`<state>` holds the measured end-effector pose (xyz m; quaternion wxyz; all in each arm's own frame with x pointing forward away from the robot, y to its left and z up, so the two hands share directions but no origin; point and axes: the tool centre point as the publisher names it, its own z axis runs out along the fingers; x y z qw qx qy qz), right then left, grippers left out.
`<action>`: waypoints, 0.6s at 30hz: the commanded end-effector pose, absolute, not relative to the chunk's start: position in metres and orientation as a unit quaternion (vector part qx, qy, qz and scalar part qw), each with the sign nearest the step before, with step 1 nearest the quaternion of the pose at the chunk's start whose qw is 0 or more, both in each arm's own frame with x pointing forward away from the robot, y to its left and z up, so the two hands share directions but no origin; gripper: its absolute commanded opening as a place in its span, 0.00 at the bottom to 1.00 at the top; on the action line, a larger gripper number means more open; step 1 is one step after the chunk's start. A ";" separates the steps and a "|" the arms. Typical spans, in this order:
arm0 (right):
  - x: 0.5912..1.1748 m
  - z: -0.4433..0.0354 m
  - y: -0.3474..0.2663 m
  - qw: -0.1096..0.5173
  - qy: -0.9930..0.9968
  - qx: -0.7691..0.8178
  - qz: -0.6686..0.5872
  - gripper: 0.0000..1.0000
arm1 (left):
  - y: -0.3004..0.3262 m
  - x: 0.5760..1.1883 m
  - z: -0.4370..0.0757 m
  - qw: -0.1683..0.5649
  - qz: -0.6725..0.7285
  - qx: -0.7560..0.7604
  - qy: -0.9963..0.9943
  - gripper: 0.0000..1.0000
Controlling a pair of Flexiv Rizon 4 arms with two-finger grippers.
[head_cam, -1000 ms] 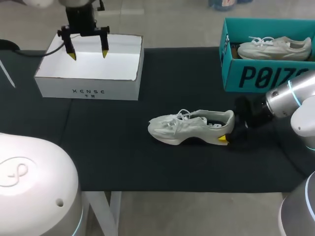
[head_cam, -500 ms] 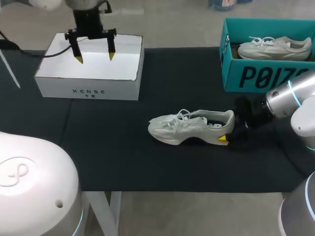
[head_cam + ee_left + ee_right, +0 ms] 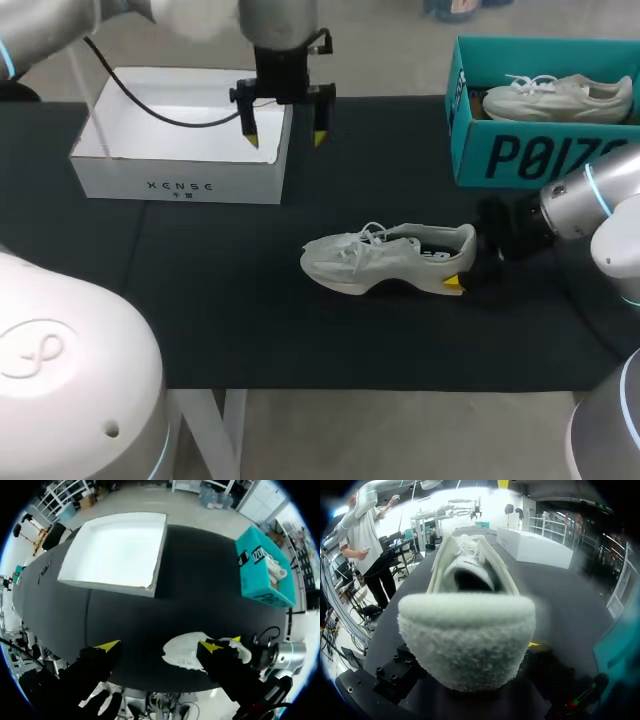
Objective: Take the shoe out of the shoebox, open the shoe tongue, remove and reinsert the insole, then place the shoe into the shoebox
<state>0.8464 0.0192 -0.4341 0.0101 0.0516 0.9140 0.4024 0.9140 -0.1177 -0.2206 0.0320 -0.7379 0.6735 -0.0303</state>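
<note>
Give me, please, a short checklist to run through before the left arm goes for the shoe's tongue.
1. Shoe out of the box, upright on the black mat: ok.
2. Left pincer open and empty: ok.
3. Left pincer above the shoe: not ok; it hangs over the white shoebox's right wall.
4. Right pincer gripping the heel: cannot tell; it is at the heel, but its far side is hidden.
5. Mat between left pincer and shoe free of things: ok.
</note>
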 end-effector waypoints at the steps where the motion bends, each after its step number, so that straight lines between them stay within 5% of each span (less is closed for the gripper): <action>1: 0.849 -0.441 0.021 0.010 0.914 0.052 0.401 0.00 | -0.146 0.916 -0.235 0.034 -0.026 -0.727 0.685 1.00; 18: 0.849 -0.441 0.021 0.010 0.914 0.052 0.401 0.00 | -0.256 0.884 -0.266 -0.022 -0.031 -0.668 0.743 1.00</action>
